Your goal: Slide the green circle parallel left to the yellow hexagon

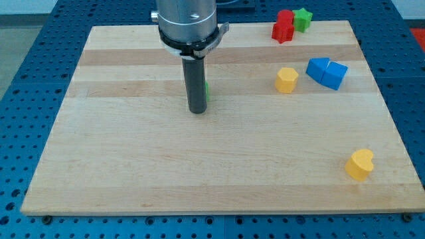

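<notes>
Standing upright at centre-left of the board [133,172], the rod ends in my tip [197,111]; no claw is fitted, so none can be reported. Green circle [206,91]: mostly hidden, a sliver seen touching the rod's right side. Yellow hexagon [286,79]: well right, level. Blue block [327,72] beside it. Red block [283,26] and green block [303,19] touching at top. Yellow block [360,164]: lower right.

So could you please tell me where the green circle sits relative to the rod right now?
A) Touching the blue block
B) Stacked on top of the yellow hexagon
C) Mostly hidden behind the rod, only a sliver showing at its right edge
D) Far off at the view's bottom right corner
C: only a thin strip of the green circle peeks out beside my tip, well left of the yellow hexagon.
</notes>
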